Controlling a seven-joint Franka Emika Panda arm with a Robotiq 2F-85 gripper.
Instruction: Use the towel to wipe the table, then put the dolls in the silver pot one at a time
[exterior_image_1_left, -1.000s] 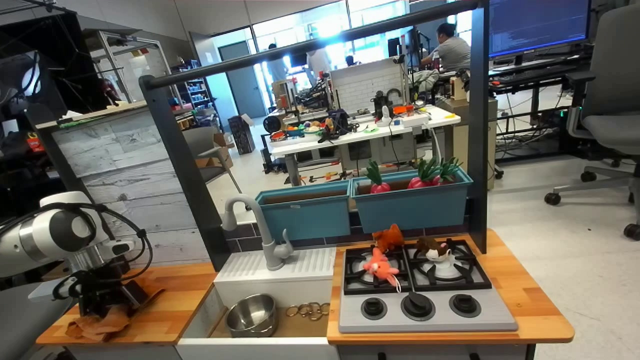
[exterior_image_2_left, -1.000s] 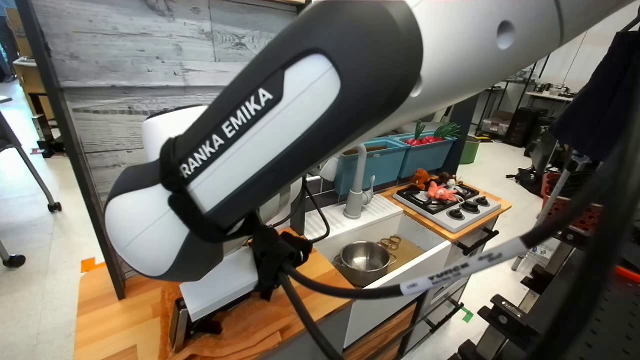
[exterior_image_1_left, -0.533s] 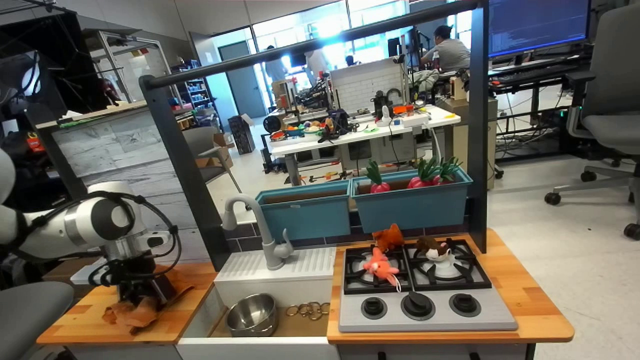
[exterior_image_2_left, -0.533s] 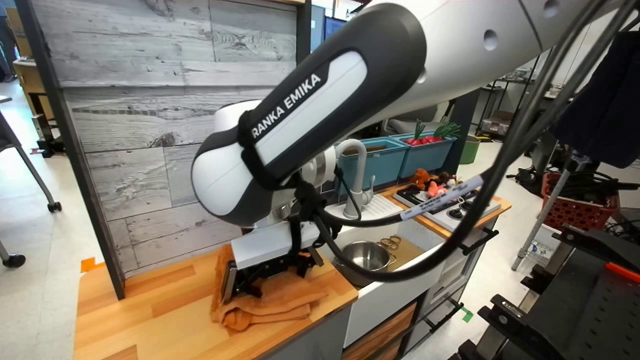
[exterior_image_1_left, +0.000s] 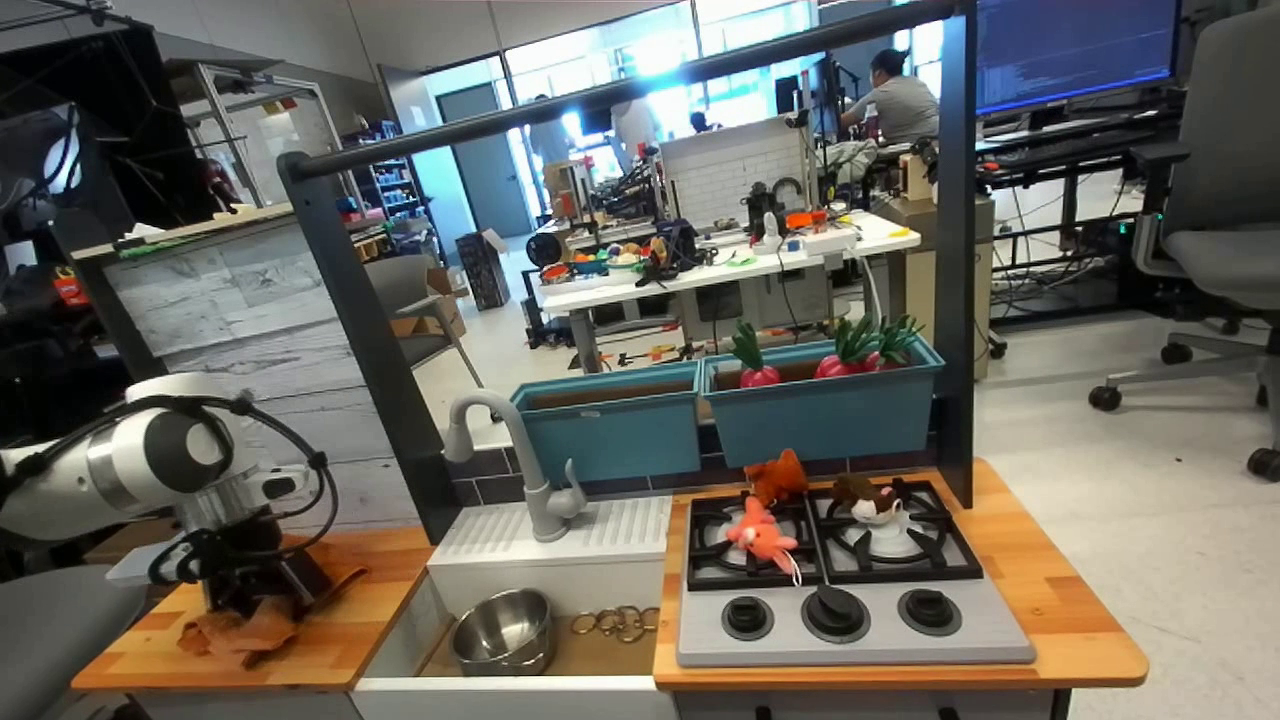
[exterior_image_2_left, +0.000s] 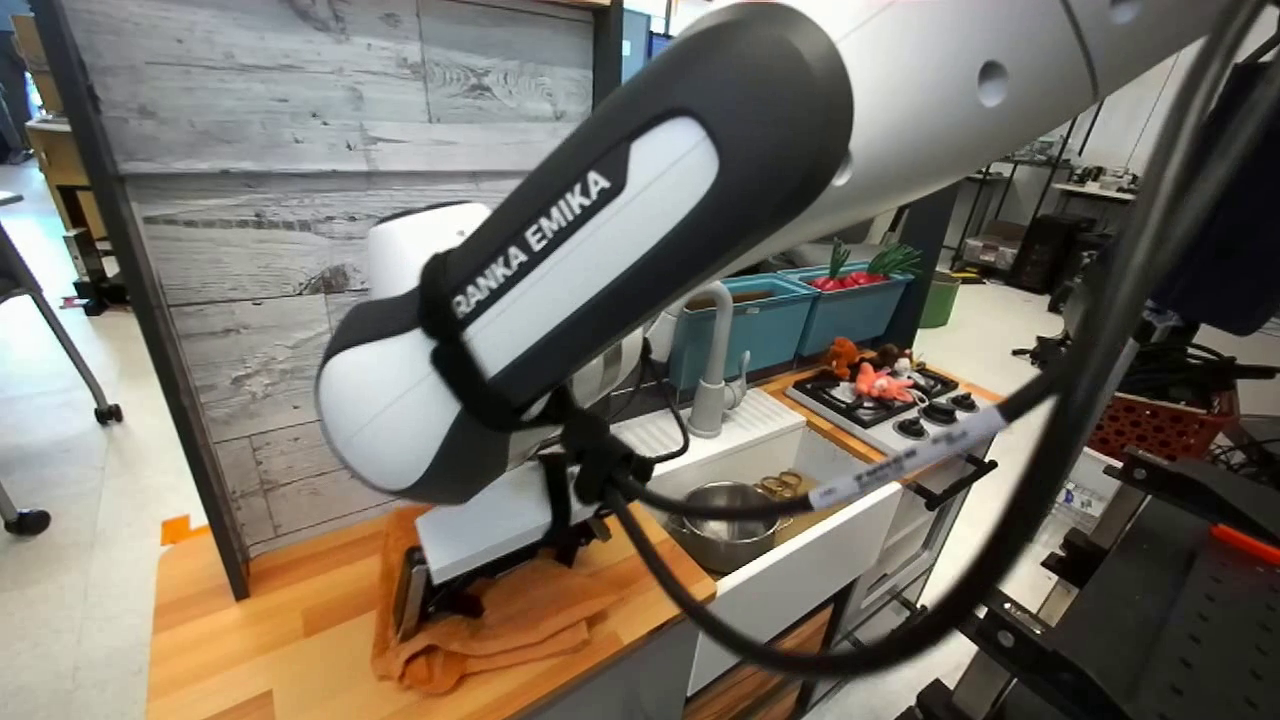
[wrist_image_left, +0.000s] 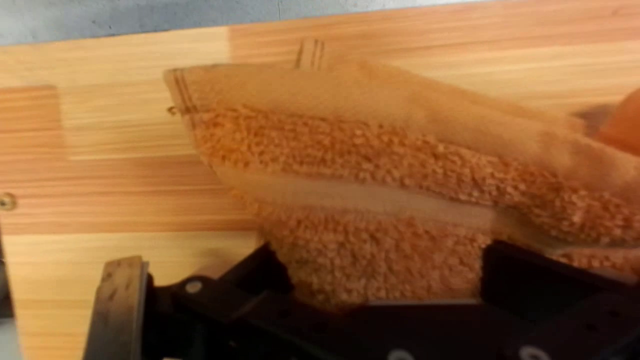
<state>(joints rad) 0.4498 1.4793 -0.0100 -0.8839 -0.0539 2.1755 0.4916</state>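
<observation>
Towel, beneath end effector, on table

Gripper; towel; both slid toward sink; then partway back

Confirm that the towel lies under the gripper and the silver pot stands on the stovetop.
Wrong about the silver pot: it sits inside the sink, as both exterior views show. The towel does lie under the gripper.
</observation>
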